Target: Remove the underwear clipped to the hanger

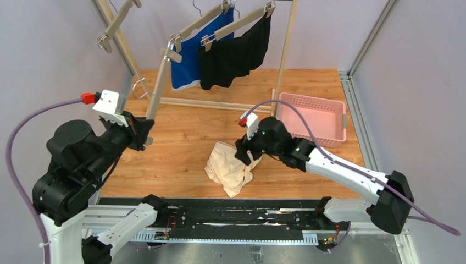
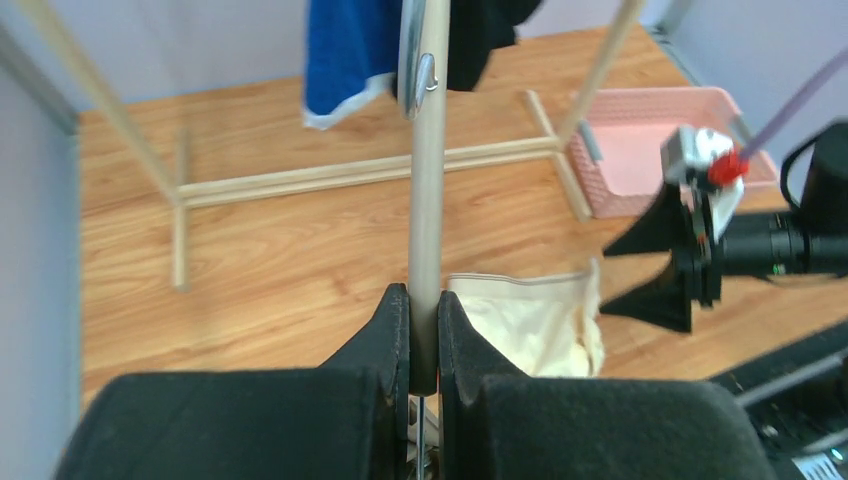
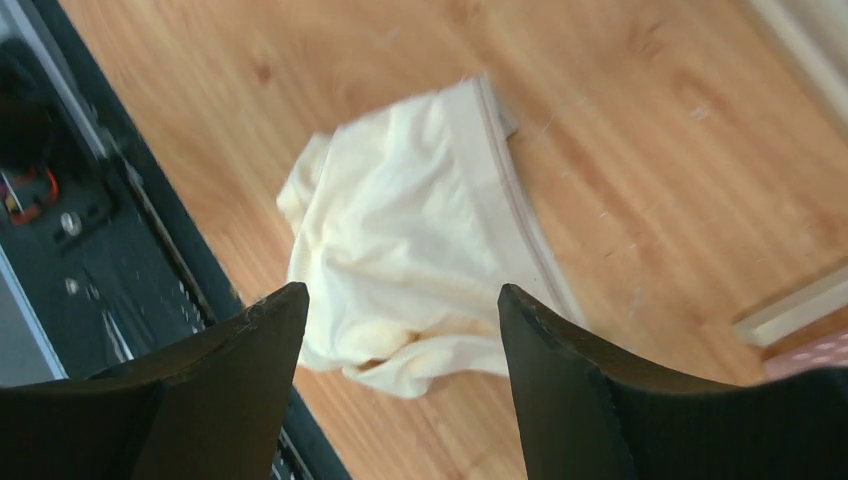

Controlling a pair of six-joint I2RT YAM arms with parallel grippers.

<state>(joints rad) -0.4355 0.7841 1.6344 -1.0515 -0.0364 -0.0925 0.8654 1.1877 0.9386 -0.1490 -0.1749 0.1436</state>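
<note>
One down, by the look of it: the cream-beige briefs (image 3: 410, 230) lie crumpled on the tabletop (image 1: 181, 132) near the front edge. The right fingers (image 3: 250, 370) are spread wide just above them, released, with nothing in them. The left fingers (image 2: 385, 335) are clenched on the wooden bar of a bare hanger (image 2: 428, 200), probably to steady it so there's something to pull against. The blue pair (image 1: 189, 60) and the black pair (image 1: 236, 52) hang clipped to their own hangers on the rack (image 1: 286, 49) at the back. A pink basket (image 1: 313, 118) sits off to the right, apart from the cream pair, so two to go.
</note>
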